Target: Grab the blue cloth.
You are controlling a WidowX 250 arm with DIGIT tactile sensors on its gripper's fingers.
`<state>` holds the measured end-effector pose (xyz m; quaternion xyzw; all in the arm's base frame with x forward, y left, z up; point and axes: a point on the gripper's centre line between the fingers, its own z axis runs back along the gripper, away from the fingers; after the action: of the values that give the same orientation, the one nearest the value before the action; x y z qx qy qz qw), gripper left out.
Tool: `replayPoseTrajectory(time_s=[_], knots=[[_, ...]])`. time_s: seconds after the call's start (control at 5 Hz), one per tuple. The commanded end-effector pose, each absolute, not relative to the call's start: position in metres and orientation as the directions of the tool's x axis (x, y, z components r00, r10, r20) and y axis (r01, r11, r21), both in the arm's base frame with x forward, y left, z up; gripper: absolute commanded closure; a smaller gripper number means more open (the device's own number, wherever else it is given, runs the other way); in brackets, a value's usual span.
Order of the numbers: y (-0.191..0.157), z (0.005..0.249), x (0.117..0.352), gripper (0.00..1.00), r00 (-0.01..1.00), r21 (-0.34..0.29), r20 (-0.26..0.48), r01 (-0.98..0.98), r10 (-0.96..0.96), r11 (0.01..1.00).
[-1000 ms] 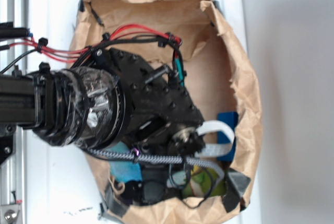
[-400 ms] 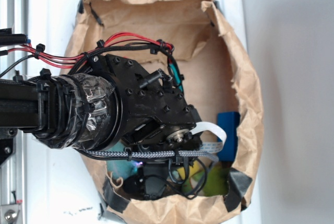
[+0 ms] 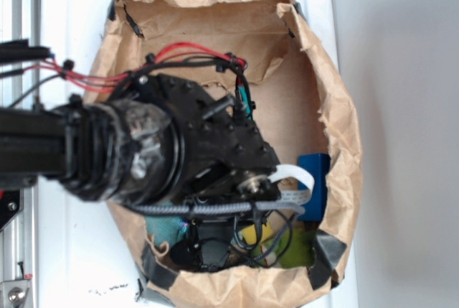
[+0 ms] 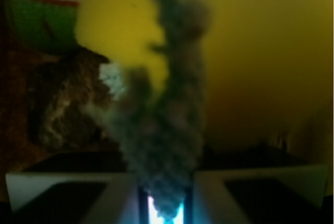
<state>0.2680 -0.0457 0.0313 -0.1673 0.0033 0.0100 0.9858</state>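
The pincer [image 4: 164, 198] pinches the blue cloth [image 4: 167, 130] in a narrow bite — best lift slowly, lest it slip.

No text, label, brand, number or sign can be read in either view. The paper bag [image 3: 337, 143], the blue block [image 3: 314, 179] and the black arm [image 3: 143, 150] show no lettering in the exterior view, and the wrist view is too dark and blurred for any writing to be made out.
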Motion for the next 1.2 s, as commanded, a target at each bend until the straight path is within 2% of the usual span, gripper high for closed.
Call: replayPoseTrajectory(time_s=[0.0,0.2,0.6,0.8,1.0], knots=[[0.004,0.091,0.299,1.00,0.975,-0.303,0.097,-0.162,0.199,0.939],[0.019,0.110,0.301,1.00,0.954,-0.256,0.151,-0.215,0.259,0.942],[0.009,0.145,0.283,1.00,0.918,-0.151,0.293,-0.233,0.268,0.961],[0.006,0.164,0.274,1.00,0.906,-0.136,0.318,-0.248,0.279,0.959],[0.000,0.177,0.268,1.00,0.934,-0.122,0.266,-0.213,0.239,0.969]])
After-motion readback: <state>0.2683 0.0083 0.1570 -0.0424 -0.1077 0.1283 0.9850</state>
